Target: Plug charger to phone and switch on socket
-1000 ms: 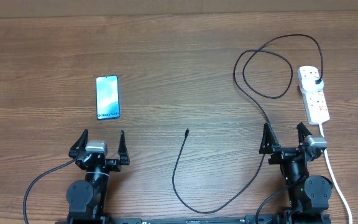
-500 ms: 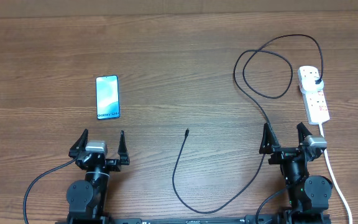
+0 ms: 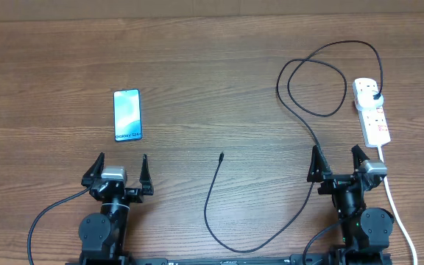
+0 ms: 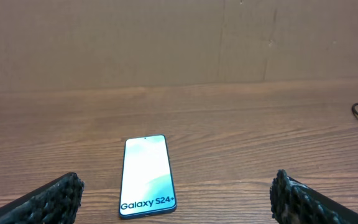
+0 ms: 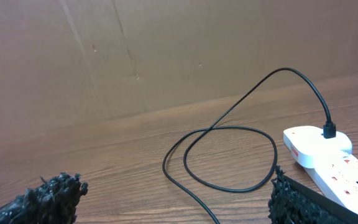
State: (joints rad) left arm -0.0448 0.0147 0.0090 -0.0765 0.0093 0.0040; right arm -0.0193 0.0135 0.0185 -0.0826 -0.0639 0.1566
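Observation:
The phone [image 3: 127,115] lies flat on the wooden table at the left, screen up, dark text at its near edge; it also shows in the left wrist view [image 4: 147,175]. The charger's black cable [image 3: 298,110] loops from its plug [image 3: 376,96] in the socket [image 3: 372,111] down to a loose connector tip [image 3: 221,155] at mid-table. The socket also shows in the right wrist view [image 5: 328,153], with the cable loop [image 5: 229,155]. My left gripper [image 3: 118,165] is open and empty, short of the phone. My right gripper [image 3: 337,156] is open and empty, beside the cable.
The socket's thick white cord [image 3: 396,210] runs down past my right arm to the table's front edge. A brown cardboard wall [image 4: 166,37] stands behind the table.

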